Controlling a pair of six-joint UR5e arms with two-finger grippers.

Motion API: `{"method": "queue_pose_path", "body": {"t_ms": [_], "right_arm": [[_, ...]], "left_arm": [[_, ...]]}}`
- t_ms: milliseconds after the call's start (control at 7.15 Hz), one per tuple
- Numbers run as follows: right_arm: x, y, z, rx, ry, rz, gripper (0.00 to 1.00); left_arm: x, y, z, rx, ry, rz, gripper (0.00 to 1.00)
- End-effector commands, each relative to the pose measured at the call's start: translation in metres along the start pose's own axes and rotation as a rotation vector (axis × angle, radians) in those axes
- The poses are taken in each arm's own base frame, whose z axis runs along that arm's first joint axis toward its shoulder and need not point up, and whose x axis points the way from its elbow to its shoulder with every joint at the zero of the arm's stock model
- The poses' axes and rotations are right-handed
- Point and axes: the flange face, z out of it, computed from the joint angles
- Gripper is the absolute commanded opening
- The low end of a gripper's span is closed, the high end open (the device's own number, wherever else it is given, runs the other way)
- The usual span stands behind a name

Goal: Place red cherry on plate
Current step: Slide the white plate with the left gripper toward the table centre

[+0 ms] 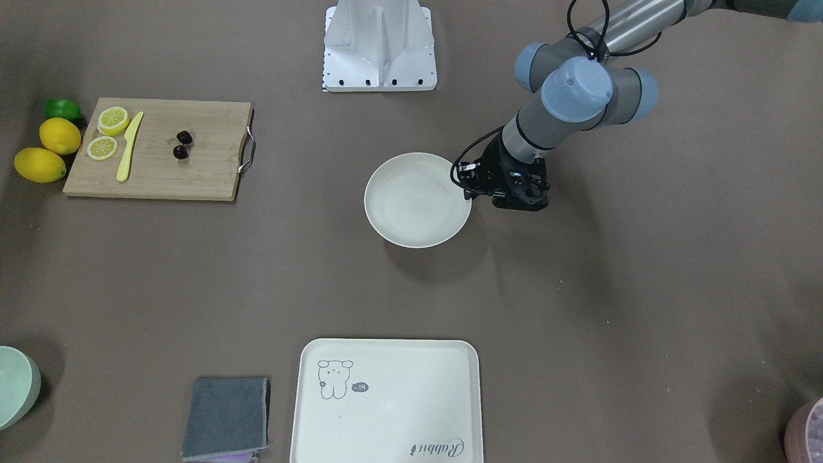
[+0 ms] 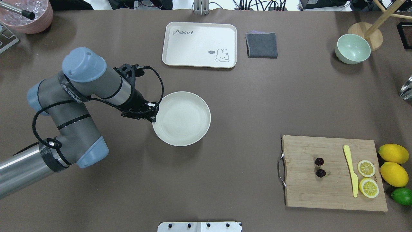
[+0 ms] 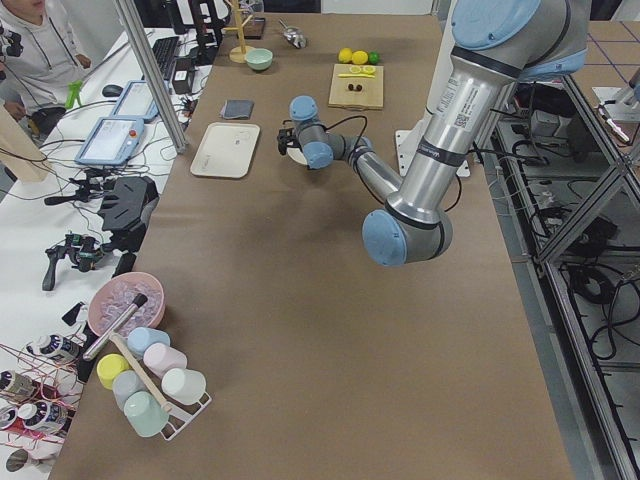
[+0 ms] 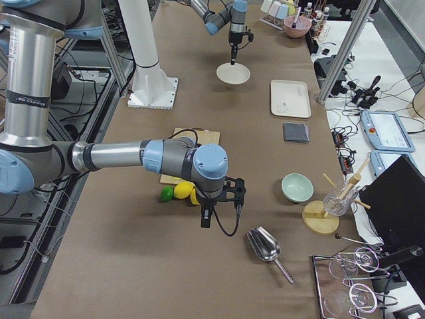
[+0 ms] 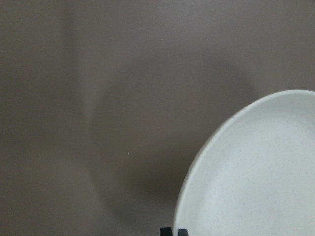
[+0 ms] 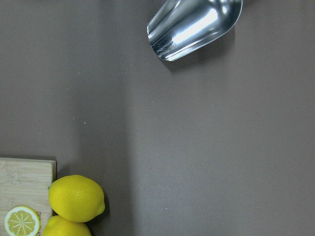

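Brown covering spreads over the whole table, with the plate [image 2: 182,119] held bare above it near its middle. At the plate's left rim stands the left gripper [image 2: 154,116], pointing down. Its fingertips [image 5: 167,231] are drawn narrow, right at the rim, and they pinch it. The red cherries lie well apart from the plate, far off to the right, on a wooden cutting board [image 2: 322,193] beside a yellow knife [image 2: 350,170]. Past the board's right end, the right gripper [image 4: 206,218] hangs above the table near the lemons [image 6: 76,197] and a metal scoop [image 6: 194,24]. I cannot tell how wide it stands.
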Motion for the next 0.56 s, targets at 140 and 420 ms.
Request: {"method": "queue_pose_path", "body": {"t_ms": [140, 420], "right_arm": [[0.000, 0.005, 0.000, 0.000, 0.000, 0.001, 1.00], [0.001, 0.011, 0.000, 0.000, -0.002, 0.005, 1.00]], "left_arm": [[0.019, 0.008, 0.038, 0.014, -0.044, 0.013, 0.00], [0.024, 0.007, 0.048, 0.008, -0.053, 0.013, 0.00]]}}
